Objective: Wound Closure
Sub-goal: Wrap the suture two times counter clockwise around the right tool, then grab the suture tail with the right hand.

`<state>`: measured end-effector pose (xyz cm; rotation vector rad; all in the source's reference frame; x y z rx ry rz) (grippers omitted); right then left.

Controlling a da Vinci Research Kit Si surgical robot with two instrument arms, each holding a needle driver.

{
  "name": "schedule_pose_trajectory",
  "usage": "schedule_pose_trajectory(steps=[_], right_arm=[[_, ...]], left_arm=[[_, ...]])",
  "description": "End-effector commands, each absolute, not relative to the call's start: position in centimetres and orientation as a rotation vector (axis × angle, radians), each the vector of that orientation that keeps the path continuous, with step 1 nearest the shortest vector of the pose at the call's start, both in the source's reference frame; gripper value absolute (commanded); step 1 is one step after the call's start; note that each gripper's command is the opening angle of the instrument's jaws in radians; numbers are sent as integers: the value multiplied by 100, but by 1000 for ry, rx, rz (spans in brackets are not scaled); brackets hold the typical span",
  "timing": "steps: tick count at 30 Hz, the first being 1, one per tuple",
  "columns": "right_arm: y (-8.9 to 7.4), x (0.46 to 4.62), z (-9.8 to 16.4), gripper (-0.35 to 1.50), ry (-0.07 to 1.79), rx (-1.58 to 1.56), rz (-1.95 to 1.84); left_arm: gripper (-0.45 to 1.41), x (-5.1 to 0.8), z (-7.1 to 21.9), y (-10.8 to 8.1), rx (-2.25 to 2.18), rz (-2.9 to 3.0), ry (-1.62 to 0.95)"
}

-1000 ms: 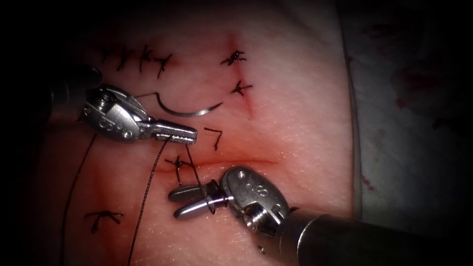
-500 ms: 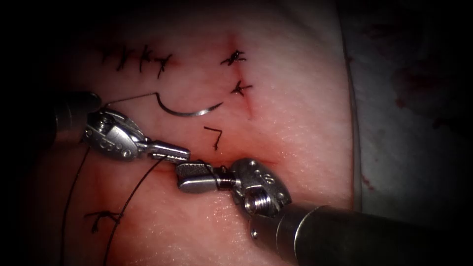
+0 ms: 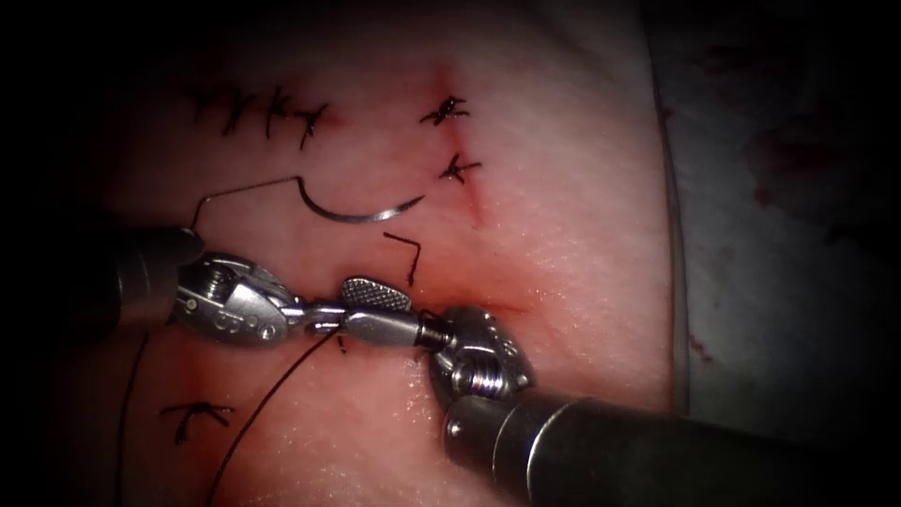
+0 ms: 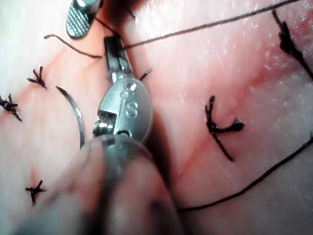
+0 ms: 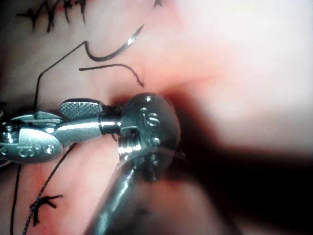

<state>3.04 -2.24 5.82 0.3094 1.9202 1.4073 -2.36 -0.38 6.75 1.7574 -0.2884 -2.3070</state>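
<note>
Left tool (image 3: 324, 317) pinching thread (image 3: 263, 413); right tool (image 3: 361, 305) jaws spread, holding nothing. Needle (image 3: 361, 211) lying free on tissue (image 3: 563, 244), above cut.

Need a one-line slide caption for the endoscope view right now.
Needle lies free on the tissue; left tool shut on thread, open right tool meeting it at the cut.

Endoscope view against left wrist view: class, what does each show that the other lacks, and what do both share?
Endoscope view: the right arm's steel tool whole, jaws open, holding nothing, and a row of dark stitches. Left wrist view: the left arm's steel tool unobstructed, jaws shut on the dark thread. Both: the curved steel needle lying free on the pink tissue, not in it.
</note>
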Motion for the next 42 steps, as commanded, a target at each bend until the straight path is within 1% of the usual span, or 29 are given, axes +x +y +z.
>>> schedule_pose_trajectory(steps=[1, 4, 7, 15, 20, 24, 28, 34, 38, 42], right_arm=[[-222, 314, 586, 96, 1924, 289, 1396], [-215, 306, 578, 95, 1927, 141, 1291], [-208, 301, 573, 95, 1924, 71, 1228], [-207, 293, 575, 84, 1760, -103, 1252], [-200, 283, 582, 84, 1674, -193, 1314], [-193, 272, 593, 84, 1618, -189, 1390], [-195, 265, 607, 89, 1576, -204, 1415], [-198, 258, 617, 89, 1553, -217, 1429], [-196, 261, 619, 96, 1534, -195, 1451], [-198, 270, 621, 95, 1499, -158, 1414]], left_arm=[[-45, -241, 680, -35, 1759, -2300, -291], [-45, -247, 671, -37, 1722, -2336, -332], [-45, -255, 660, -38, 1691, -2363, -360], [-45, -276, 641, -28, 1697, -2361, -372], [-45, -282, 643, -20, 1698, -2362, -377], [-45, -287, 649, -13, 1704, -2360, -379], [-45, -293, 656, -5, 1706, -2362, -383], [-45, -303, 661, 2, 1720, -2356, -389], [-45, -310, 662, 3, 1720, -2353, -380], [-45, -307, 662, 1, 1720, -2349, -379]])
